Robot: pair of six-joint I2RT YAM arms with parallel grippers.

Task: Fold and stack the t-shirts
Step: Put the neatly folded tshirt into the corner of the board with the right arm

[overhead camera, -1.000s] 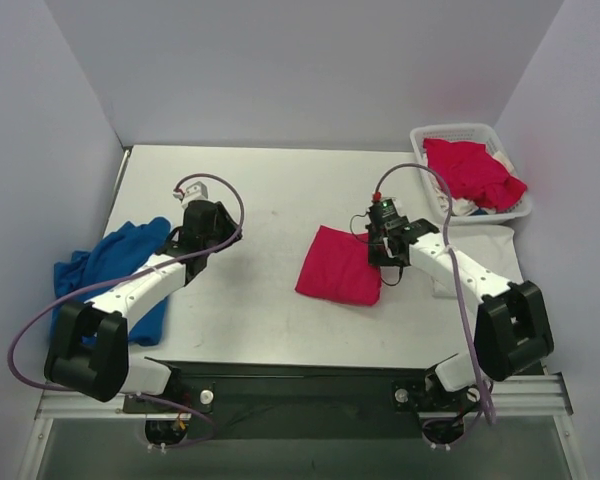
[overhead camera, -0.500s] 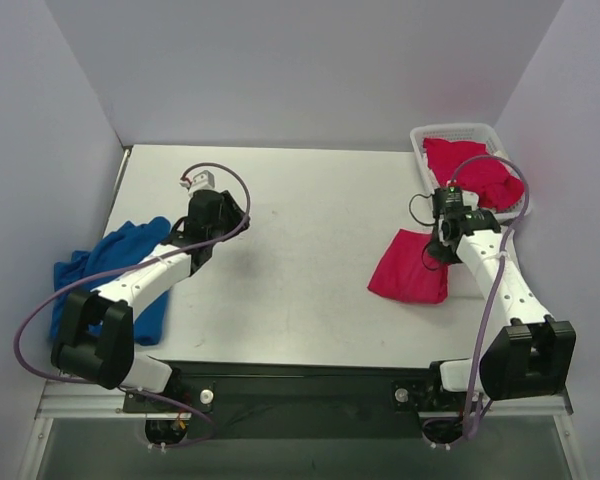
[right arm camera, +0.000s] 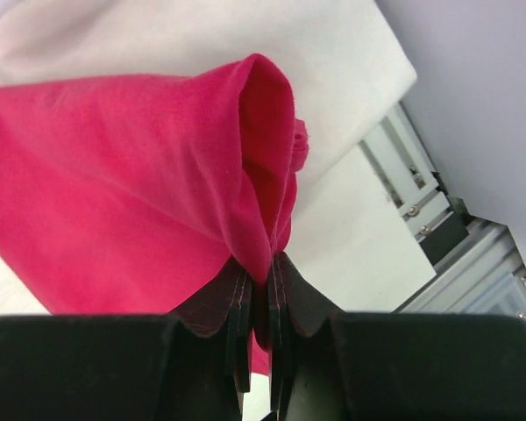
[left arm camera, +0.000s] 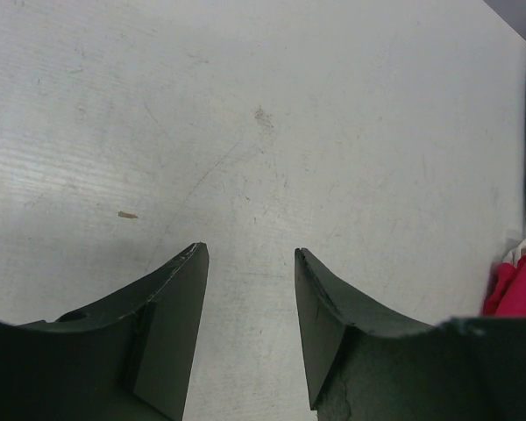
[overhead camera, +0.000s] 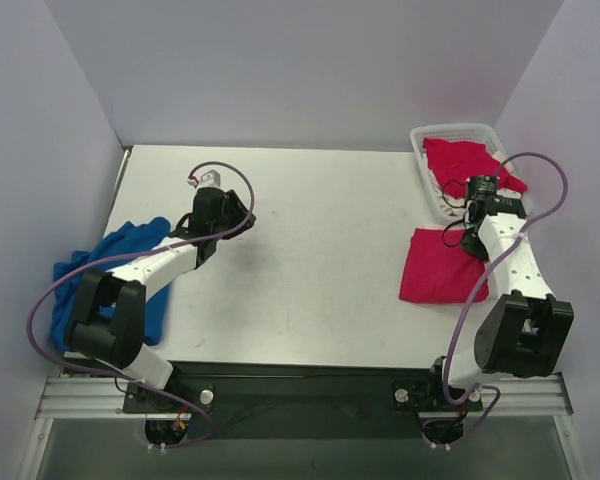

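Folded red t-shirt (overhead camera: 440, 268): flat just in front of the basket (overhead camera: 450, 127), over a white t-shirt (right arm camera: 202, 35), slightly longer axis crosswise to the basket's
Right gripper (overhead camera: 472, 240): pinching its right edge
Left gripper (left arm camera: 250, 254): spread, well left of the basket
In the basket: more red t-shirts (overhead camera: 470, 170)

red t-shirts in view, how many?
2. A folded red t-shirt lies at right, pinched by the right gripper, over a white t-shirt. A bunched red t-shirt sits in the basket; more may be hidden beneath it.
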